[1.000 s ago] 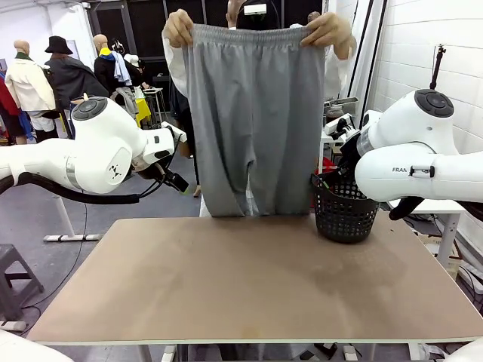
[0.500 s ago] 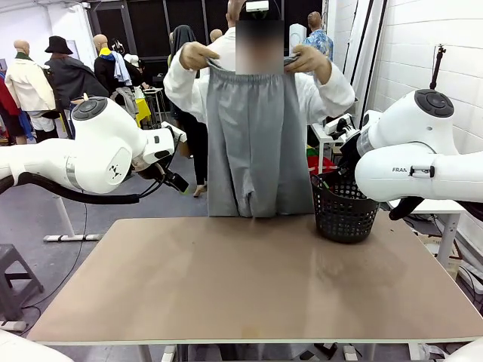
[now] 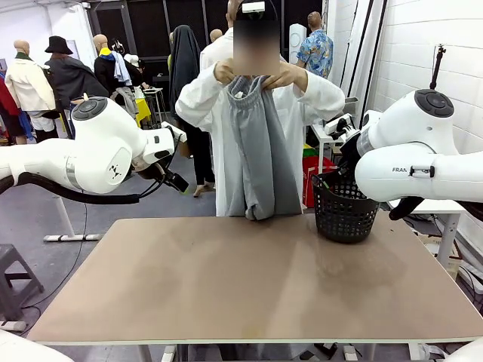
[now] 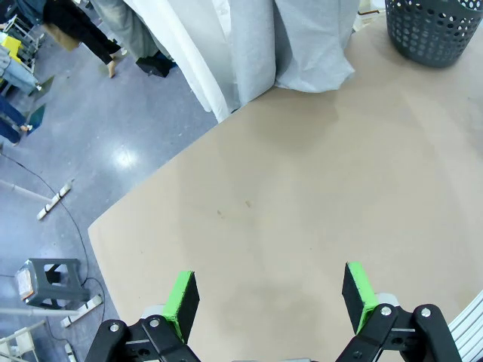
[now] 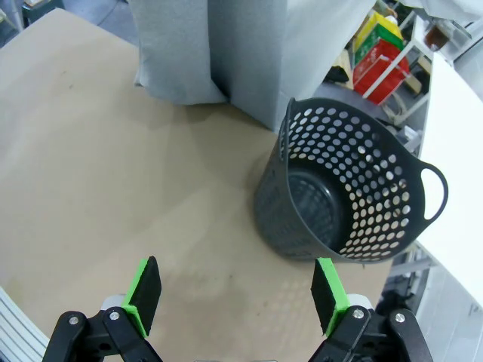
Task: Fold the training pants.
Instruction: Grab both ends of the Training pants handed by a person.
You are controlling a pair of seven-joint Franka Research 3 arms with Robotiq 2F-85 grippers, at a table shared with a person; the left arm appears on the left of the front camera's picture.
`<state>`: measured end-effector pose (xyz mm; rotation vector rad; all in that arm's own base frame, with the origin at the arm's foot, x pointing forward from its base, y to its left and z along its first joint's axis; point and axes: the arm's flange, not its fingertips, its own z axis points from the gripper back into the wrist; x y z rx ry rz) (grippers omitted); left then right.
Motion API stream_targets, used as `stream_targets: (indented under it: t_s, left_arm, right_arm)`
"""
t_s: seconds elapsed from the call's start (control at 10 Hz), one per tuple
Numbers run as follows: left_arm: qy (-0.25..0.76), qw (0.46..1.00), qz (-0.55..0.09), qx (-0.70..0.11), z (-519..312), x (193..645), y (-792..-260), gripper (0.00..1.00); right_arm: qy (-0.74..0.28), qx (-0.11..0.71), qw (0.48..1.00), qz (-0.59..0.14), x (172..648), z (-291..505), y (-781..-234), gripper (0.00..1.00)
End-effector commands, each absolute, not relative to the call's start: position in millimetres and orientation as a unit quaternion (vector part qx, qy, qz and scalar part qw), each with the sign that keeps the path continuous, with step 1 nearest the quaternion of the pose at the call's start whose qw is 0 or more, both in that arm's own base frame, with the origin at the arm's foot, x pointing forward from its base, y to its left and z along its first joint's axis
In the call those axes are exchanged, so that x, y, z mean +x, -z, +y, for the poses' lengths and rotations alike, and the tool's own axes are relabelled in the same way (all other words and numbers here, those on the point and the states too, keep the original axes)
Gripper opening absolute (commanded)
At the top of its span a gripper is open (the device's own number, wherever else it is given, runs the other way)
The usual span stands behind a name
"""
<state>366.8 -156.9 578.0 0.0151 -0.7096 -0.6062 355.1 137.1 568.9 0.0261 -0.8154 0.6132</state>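
- Front view: a person's hands (image 3: 281, 76) hold the training pants (image 3: 256, 151) bunched, upper centre of the frame, above the table (image 3: 249, 286).
- Left fingers (image 4: 181, 296) spread apart, empty; right fingers (image 5: 143, 290) likewise.

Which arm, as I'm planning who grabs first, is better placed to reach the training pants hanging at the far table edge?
Probably left: the left gripper has bare table up to the training pants; the black basket stands just ahead of the right gripper.

At my twelve o'clock a person's hands (image 3: 281, 78) hold the training pants (image 3: 256, 158) hanging to the table (image 3: 249, 294); basket (image 3: 345, 210) at two o'clock.
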Motion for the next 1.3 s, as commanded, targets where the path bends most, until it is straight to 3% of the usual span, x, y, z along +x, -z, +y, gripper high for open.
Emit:
stream_targets:
  t_s: [0.0, 1.2]
  left_arm:
    - [0.296, 0.892, -0.342, 0.004, -155.8, 367.7, -578.4, 1.00]
    - [0.296, 0.892, -0.342, 0.004, -155.8, 367.7, -578.4, 1.00]
  right_arm:
    - [-0.293, 0.012, 0.873, -0.388, 356.5, 137.0, -567.0, 1.00]
    - [-0.293, 0.012, 0.873, -0.388, 356.5, 137.0, -567.0, 1.00]
